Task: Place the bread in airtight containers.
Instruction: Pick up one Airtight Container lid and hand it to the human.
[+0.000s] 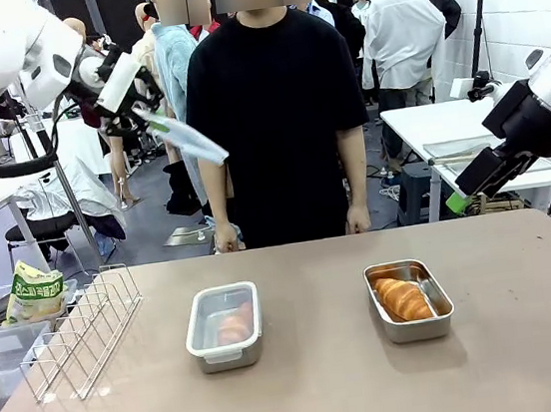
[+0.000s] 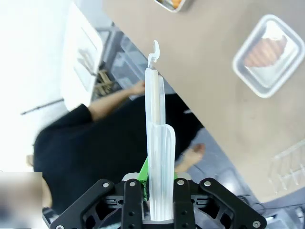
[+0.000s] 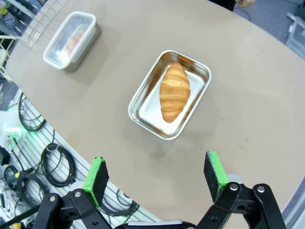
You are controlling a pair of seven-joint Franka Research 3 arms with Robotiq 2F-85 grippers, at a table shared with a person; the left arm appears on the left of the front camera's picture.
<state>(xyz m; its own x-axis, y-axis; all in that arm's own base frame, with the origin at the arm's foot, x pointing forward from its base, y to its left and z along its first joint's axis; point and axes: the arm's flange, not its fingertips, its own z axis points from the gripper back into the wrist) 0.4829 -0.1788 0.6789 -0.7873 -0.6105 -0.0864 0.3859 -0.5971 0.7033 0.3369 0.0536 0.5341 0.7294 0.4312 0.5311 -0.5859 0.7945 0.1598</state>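
Your left tool [image 1: 151, 116] hangs high over the far left of the desk [image 1: 317, 382], clenched on a clear lid [image 1: 187, 136] that juts toward the person in the black shirt [image 1: 275, 116] standing at the far side. In the left wrist view the lid [image 2: 158, 157] stands edge-on between the tool's fingers [image 2: 133, 205], its snap tab at the top.

Your right tool [image 1: 465, 193] is raised off the far right edge of the desk, released, its green pads [image 3: 97, 174] spread wide and holding nothing.

On the desk, left of centre, you see one steel container [image 1: 224, 327] already closed under its clear, white-rimmed lid, a roll [image 1: 236, 323] dimly visible inside. Well apart to its right sits the second container [image 1: 409, 299], uncovered, with a golden-brown roll [image 1: 402, 297] lying lengthwise in it. The right wrist view looks straight down on that open pan [image 3: 170, 94] and its bread [image 3: 174, 91], with the lidded pan [image 3: 71, 39] farther off.

At the left edge of the desk a wire rack [image 1: 82, 330] stands, and beyond it a green-and-yellow printed bag [image 1: 35, 293].
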